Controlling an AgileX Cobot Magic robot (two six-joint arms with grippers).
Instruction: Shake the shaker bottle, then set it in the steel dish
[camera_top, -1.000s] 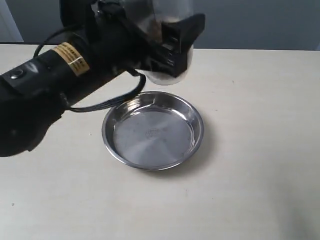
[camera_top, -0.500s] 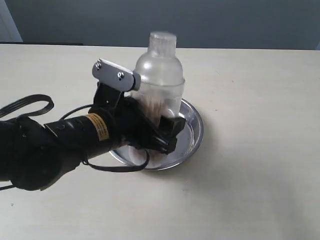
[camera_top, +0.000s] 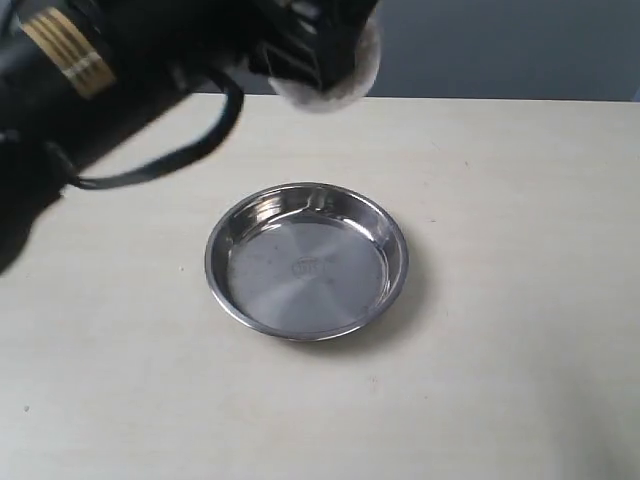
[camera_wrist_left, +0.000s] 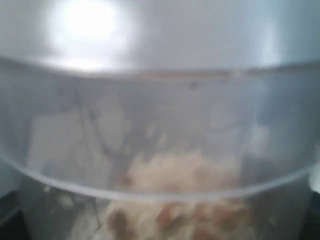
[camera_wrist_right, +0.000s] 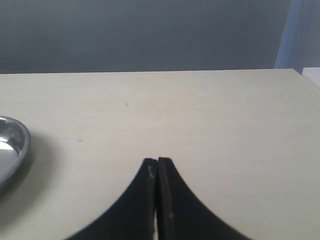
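Observation:
The steel dish (camera_top: 306, 260) lies bare on the table's middle, its small stamp showing; its rim (camera_wrist_right: 15, 142) also shows in the right wrist view. High above it, at the top edge of the exterior view, my left gripper (camera_top: 310, 45) is shut on the shaker bottle (camera_top: 330, 85); only the bottle's blurred base shows below the black fingers. The left wrist view is filled by the clear bottle wall (camera_wrist_left: 160, 125) with brown granules (camera_wrist_left: 175, 205) inside. My right gripper (camera_wrist_right: 157, 162) is shut and holds nothing, low over the table, well clear of the dish.
The black left arm (camera_top: 90, 80) with its cable (camera_top: 170, 165) crosses the upper left of the exterior view. The pale tabletop (camera_top: 500, 300) runs back to a grey wall. The table's far corner (camera_wrist_right: 300, 72) shows in the right wrist view.
The left gripper with the bottle swung down in the air over the dish half a second ago, and has now swung back up to the top of the view. The dish is uncovered again.

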